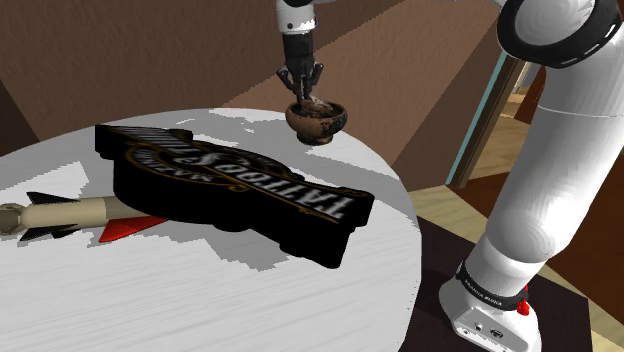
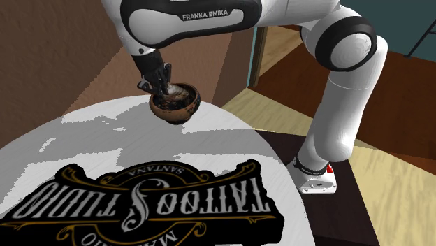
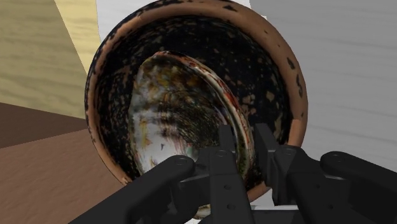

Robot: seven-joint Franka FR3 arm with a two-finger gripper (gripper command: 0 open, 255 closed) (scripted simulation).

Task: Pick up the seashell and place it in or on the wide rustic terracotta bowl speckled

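A brown speckled bowl stands near the far edge of the round white table. Inside it a pearly, iridescent seashell leans against the bowl's dark inner wall. My gripper reaches down into the bowl from above. Its two black fingers stand close together with the shell's rim clasped between them. In the shoulder view the shell itself is mostly hidden by the bowl's rim and my fingers.
A big black "Tattoo Studio" sign lies across the middle of the table. A beige rocket-like toy with black and red fins lies by the shoulder view's left edge. The table's rim drops off just beyond the bowl.
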